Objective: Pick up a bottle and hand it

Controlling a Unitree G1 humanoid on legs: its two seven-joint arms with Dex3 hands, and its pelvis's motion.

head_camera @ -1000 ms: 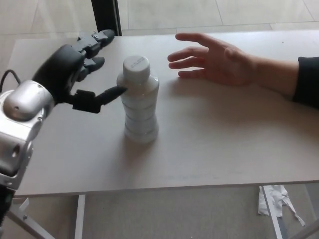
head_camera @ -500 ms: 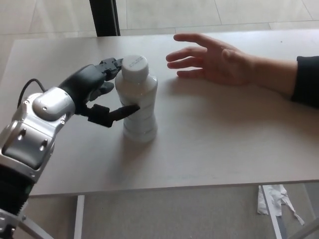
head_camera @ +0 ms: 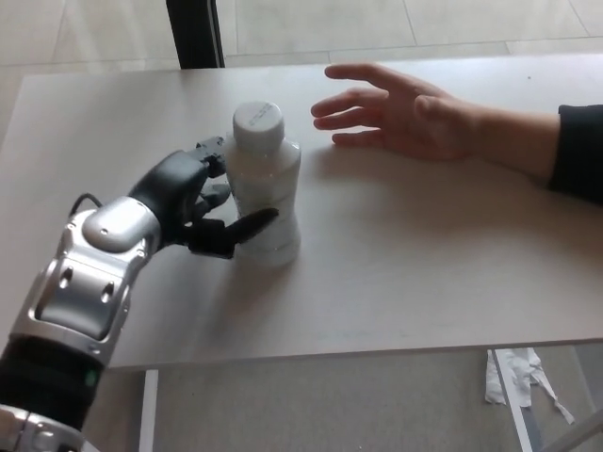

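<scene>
Upright on the table, white ribbed bottle with white cap; left hand is open around its middle, thumb across front; person's open hand lies near

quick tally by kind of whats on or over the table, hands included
bottle: 1
robot left hand: 1
person's hand: 1
total: 3

**Count on the table**

One white bottle stands on one pale table. One robot hand, the left hand, is in view. One person's hand rests palm up. One dark sleeve shows.
</scene>
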